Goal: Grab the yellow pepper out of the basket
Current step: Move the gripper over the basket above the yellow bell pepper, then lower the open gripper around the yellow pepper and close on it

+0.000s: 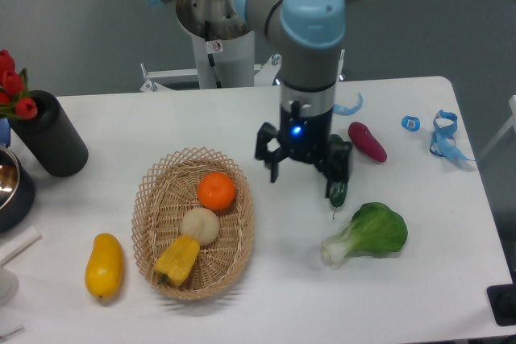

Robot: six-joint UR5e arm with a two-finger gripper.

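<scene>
The yellow pepper [178, 259] lies in the near end of the oval wicker basket [154, 195], beside a pale beige ball [199, 225] and below an orange [216, 190]. My gripper [304, 171] hangs open above the table to the right of the basket, its fingers pointing down with nothing between them. It stands well apart from the pepper, up and to the right of it, and covers part of a green cucumber [338, 192].
A yellow mango-like fruit [105, 265] lies left of the basket. A bok choy [369, 234], a magenta vegetable [367, 141] and blue ribbon [443, 133] lie at the right. A black cylinder [50, 134] with red tulips and a metal bowl [10, 185] stand at the left edge.
</scene>
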